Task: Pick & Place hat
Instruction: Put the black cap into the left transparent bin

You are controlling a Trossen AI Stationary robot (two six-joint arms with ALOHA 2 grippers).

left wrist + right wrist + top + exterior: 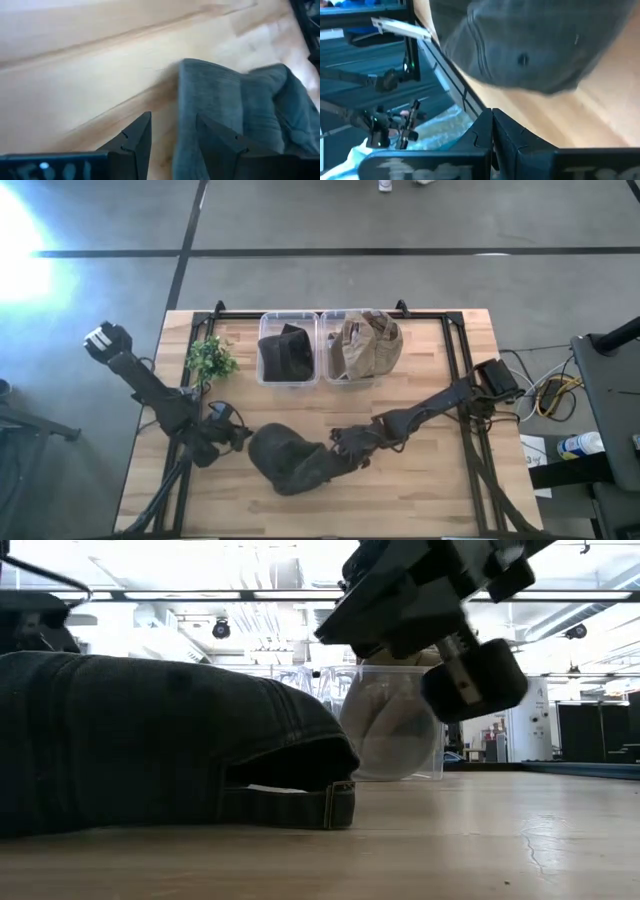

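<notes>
Dark denim hat (285,460) lay on the table (420,480) near its front edge, between both arms. Left gripper (172,142) stood spread at the hat's edge, empty. Right gripper (492,131) was pressed together beside the hat, holding nothing. Hat looked light, soft, floppy; the stiffer brim or back strap seemed the best hold.

Your hat (287,459): dark grey denim cap, crown up, flat on table near front edge, centre-left; back strap with metal buckle faces low camera.
</notes>
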